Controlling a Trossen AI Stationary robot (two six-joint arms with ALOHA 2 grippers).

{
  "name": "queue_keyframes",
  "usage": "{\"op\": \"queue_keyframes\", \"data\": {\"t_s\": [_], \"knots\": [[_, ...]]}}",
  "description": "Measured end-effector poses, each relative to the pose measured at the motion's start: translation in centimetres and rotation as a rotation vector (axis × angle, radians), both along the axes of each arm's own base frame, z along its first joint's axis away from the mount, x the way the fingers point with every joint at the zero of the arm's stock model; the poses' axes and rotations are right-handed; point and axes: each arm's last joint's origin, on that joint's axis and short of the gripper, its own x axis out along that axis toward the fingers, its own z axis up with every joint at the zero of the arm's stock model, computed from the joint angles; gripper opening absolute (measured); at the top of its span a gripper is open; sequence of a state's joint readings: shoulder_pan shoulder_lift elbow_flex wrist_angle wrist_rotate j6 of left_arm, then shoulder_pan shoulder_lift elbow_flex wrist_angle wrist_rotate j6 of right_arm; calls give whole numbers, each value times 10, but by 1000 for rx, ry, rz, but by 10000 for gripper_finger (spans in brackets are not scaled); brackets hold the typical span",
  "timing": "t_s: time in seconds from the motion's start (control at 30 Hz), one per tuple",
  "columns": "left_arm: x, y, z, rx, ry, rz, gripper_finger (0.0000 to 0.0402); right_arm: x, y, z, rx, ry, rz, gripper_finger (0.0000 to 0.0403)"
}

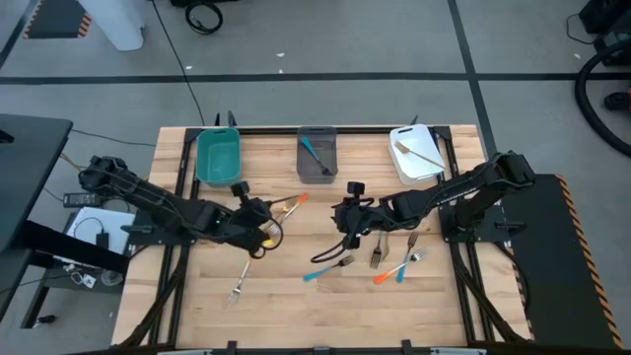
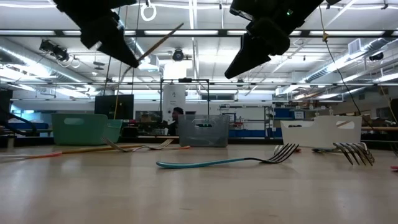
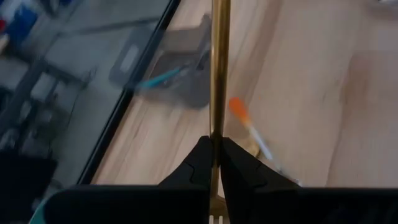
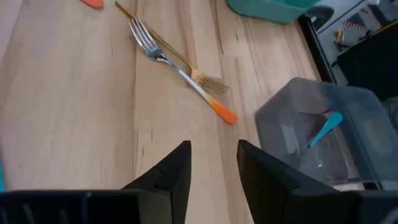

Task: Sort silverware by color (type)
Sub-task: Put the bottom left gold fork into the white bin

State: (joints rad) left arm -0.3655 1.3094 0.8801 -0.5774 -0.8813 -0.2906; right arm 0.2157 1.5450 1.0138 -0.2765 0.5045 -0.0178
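High view, left gripper (image 1: 258, 222): closed on a slim golden-tan-handled fork (image 1: 266, 230), near the table's middle-left; an orange-handled fork (image 1: 289, 204) lies just beside it.
High view, right gripper (image 1: 347, 235): jaws apart, holding nothing, over the light wooden slatted table (image 1: 286, 296); a blue-handled fork (image 1: 328, 268) lies just in front of it.
High view, loose forks: an orange-handled fork (image 1: 236, 287) lies alone at lower left; a cluster with an orange-handled and a blue-handled piece (image 1: 394, 268) lies right of centre.
High view, bins: teal rectangular bin (image 1: 218, 156) shows no contents; grey bin (image 1: 317, 155) holds one blue-handled piece; white bin (image 1: 415, 153) holds one golden-tan fork.
Low view: the blue-handled fork (image 2: 227, 161) lies flat, tines curving upward, in front of the grey bin (image 2: 204, 131); both arms hang above.
Left wrist view: fingers (image 3: 199, 165) pinch the golden-tan handle (image 3: 218, 68), which runs straight out ahead.
Right wrist view: fingers (image 4: 168, 171) parted over bare wood; the orange-tipped fork (image 4: 180, 68) lies alongside a golden one.
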Motion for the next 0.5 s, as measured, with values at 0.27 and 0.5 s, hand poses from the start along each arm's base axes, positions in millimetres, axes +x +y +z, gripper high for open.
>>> {"op": "queue_keyframes", "data": {"t_s": [0.27,0.5], "knots": [[13,11,-23,27,-78,-141,25,-6,-1,14,32,50,-46,137],[19,29,-35,-62,-209,-231,25,-2,0,26,24,33,-34,137]]}}
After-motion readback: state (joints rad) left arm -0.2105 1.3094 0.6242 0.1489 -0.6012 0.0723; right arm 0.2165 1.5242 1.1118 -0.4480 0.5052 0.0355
